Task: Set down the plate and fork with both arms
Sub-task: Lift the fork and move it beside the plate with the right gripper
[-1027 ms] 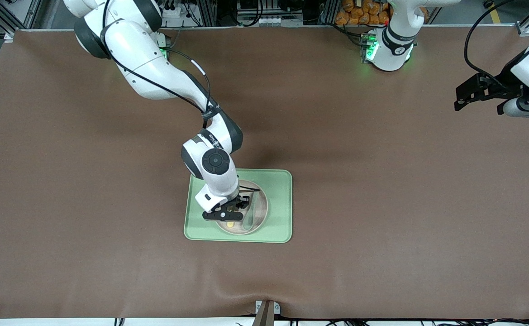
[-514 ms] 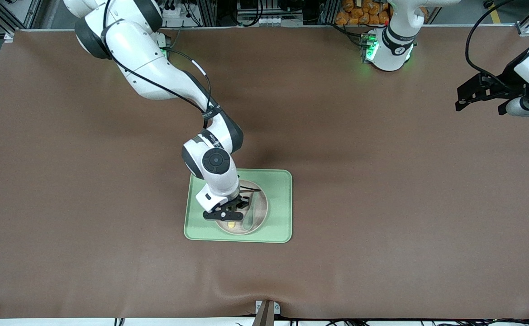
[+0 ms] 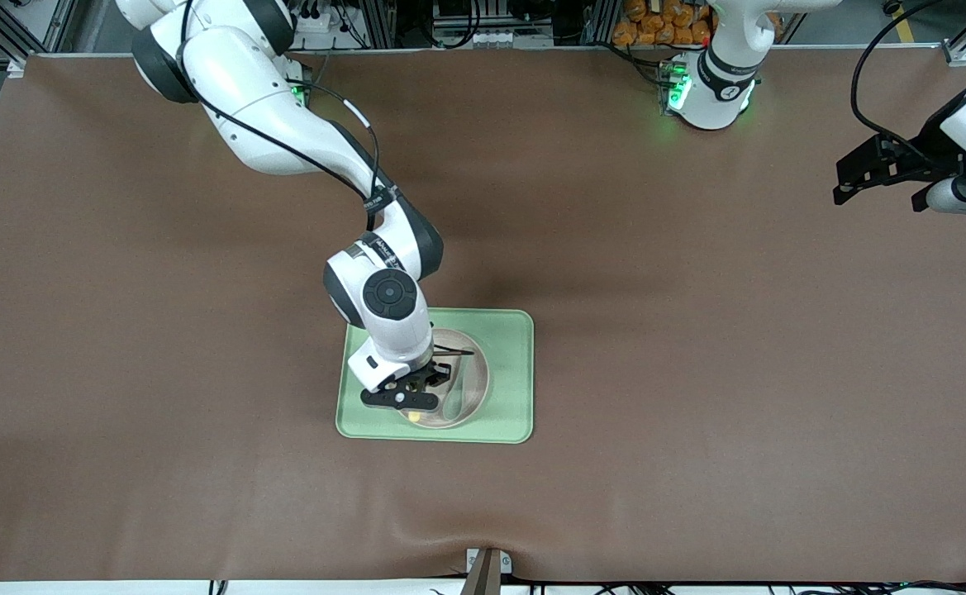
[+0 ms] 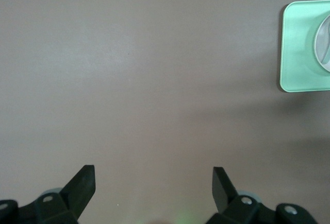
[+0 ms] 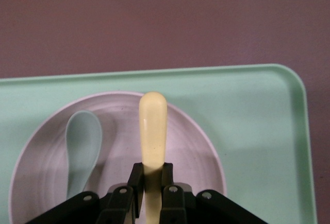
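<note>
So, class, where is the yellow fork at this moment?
The fork is pinched in the right gripper, over the plate on the green tray, beside the teal spoon.

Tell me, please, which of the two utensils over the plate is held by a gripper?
The pale-yellow fork: the right gripper is shut on its handle. The teal spoon lies free in the plate beside it.

From my left wrist camera I see the left gripper with its two black fingers spread wide apart and nothing between them, hanging over bare brown table. Well away from the fingers, at the picture's edge, a corner of the light-green tray shows, with a slice of the pale round plate resting on it.
</note>
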Available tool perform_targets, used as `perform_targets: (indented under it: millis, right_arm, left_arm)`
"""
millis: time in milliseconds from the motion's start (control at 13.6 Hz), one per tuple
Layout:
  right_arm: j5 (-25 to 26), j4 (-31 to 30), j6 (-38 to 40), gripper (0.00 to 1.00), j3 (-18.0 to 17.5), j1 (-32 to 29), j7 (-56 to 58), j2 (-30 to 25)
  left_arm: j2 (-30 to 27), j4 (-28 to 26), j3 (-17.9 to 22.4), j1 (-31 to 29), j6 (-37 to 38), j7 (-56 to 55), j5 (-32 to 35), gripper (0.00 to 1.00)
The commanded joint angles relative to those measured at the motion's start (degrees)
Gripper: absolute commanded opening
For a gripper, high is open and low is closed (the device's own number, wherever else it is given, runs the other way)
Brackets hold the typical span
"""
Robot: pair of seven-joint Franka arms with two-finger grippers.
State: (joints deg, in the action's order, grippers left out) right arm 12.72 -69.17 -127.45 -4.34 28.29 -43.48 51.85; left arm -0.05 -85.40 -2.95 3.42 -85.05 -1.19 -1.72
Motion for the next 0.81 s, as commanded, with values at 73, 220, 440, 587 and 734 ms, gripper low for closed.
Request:
perform_targets:
  millis: [73, 220, 440, 587, 734]
  right_arm:
    - [0.9, -3.3, 0.3, 0.0, -0.3, -3.2, 3.2, -2.2]
    - [0.9, -4.8, 0.1, 0.0, -0.3, -4.4, 6.3, -3.2]
    - [1.1, -10.3, -1.4, 0.0, -0.3, -6.6, 10.2, -6.2]
    - [1.3, -18.8, -9.5, 0.0, -0.2, -8.2, 11.3, -9.4]
    - [1.3, -22.6, -12.1, 0.0, -0.3, -7.9, 10.5, -10.9]
  left_arm:
    - [-0.3, 0.3, -0.5, -0.3, -0.2, 1.0, 0.9, 1.0]
    - [-0.3, 0.3, -0.5, -0.4, -0.2, 1.0, 0.9, 1.0]
    - [-0.3, 0.3, -0.5, -0.3, -0.2, 1.0, 0.9, 1.0]
    - [-0.3, 0.3, -0.5, -0.3, -0.2, 1.0, 0.9, 1.0]
    - [-0.3, 0.3, -0.5, -0.4, -0.2, 1.0, 0.9, 1.0]
